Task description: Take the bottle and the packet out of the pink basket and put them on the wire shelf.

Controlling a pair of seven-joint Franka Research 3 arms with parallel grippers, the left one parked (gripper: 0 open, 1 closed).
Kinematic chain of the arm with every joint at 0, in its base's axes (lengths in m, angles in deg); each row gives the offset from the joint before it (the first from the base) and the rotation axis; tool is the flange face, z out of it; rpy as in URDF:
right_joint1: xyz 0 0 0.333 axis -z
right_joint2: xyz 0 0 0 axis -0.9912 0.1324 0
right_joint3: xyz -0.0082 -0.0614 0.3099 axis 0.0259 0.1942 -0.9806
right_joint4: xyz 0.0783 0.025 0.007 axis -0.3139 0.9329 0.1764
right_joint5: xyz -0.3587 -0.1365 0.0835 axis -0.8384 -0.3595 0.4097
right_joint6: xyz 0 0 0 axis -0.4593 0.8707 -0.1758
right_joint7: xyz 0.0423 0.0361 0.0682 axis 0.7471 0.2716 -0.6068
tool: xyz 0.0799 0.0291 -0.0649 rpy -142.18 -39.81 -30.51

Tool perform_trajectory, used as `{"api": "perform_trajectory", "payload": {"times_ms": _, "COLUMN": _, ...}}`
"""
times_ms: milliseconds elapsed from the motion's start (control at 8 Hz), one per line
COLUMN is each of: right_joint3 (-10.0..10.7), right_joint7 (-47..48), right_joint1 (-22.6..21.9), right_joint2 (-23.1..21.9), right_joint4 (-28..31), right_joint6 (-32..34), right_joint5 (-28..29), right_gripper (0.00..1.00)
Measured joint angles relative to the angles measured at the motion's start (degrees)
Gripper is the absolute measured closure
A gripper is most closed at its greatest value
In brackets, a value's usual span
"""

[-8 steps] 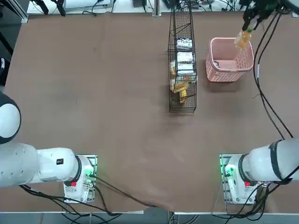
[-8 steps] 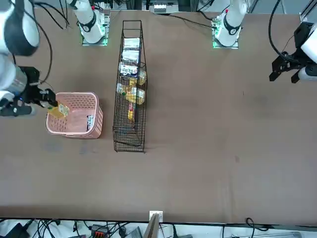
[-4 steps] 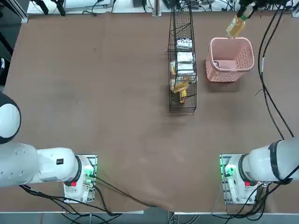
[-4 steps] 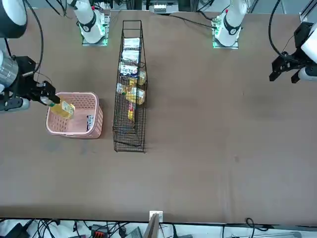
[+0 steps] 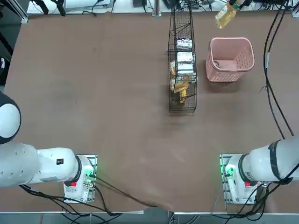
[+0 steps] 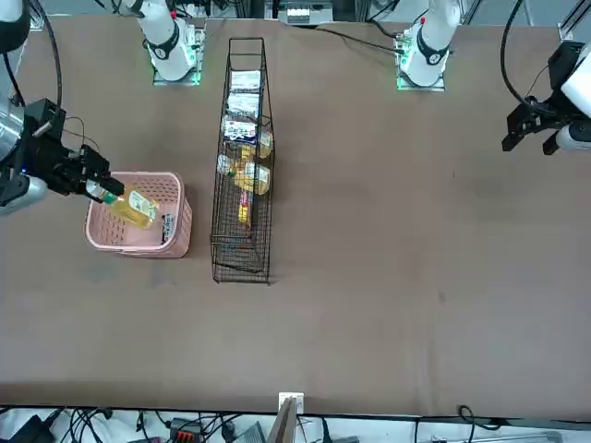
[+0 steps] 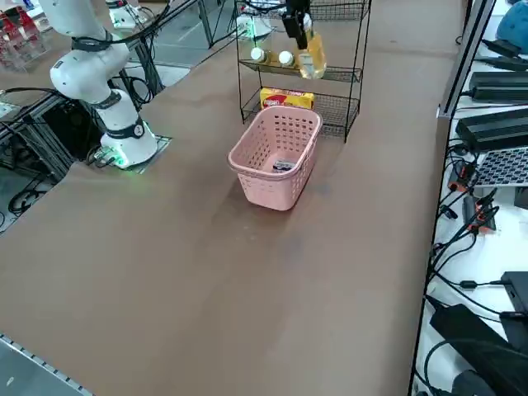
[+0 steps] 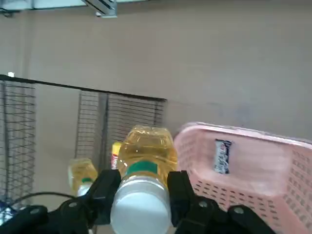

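My right end effector (image 8: 141,192) is closed on the neck of the slim amber-yellow bottle (image 8: 145,158) under its white cap; it feels stiff, light, possibly slippery.

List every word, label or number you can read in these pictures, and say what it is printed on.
None can be read.
The packet in the pink basket: dark print, too blurred.
Packets on the wire shelf: print too small.
The bottle in the right hand: no readable label.

Bottle gripped at the neck
The gripper (image 8: 140,192) clamps the bottle (image 8: 145,161); the pink basket (image 8: 253,190) holds a packet (image 8: 222,156).
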Motion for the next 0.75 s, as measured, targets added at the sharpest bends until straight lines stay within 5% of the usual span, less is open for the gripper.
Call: {"api": "perform_trajectory", "payload": {"times_ms": 750, "right_joint3": 0.0, "right_joint7": -6.12, "right_joint1": -0.16, "right_joint2": 4.37, "right_joint4": 1.13, "right_joint6": -0.21, "right_joint5": 14.77, "right_gripper": 0.44}}
